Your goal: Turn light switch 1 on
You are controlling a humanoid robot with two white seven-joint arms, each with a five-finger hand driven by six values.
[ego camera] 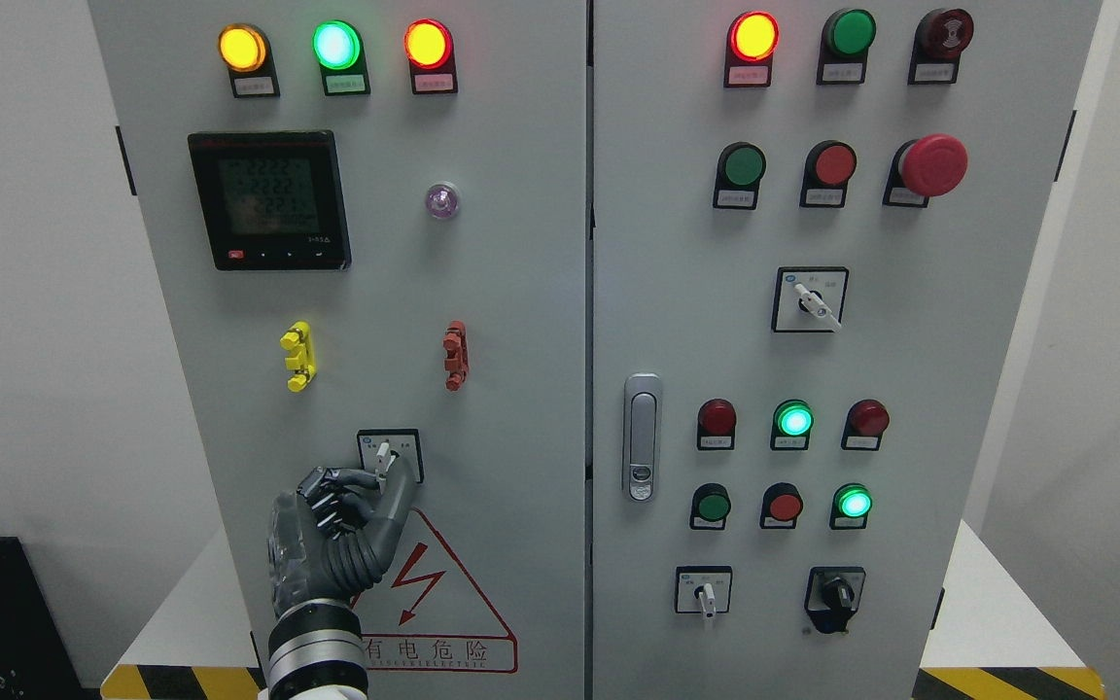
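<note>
Nearest to us, our left hand (pixel 346 520) rises from the bottom edge at the lower left, in front of the grey cabinet (pixel 521 389). Its fingers (pixel 351 478) are curled in, and the thumb and forefinger reach up to the small white lever of the rotary switch (pixel 387 453), which sits in a black-framed square low on the left door. They touch the lever; whether they truly pinch it we cannot tell. Just right of the hand lies a red warning triangle (pixel 438 593) with a lightning bolt. Above the switch we see a yellow clip (pixel 298 356) and a red clip (pixel 455 356), then a dark digital meter (pixel 269 200) and a small clear lamp (pixel 441 200). Along the top of that door three lamps glow: amber (pixel 243 49), green (pixel 336 45) and red (pixel 427 44). The right door carries further buttons, lamps, a door handle (pixel 642 437) and a red mushroom button (pixel 931 165).
</note>
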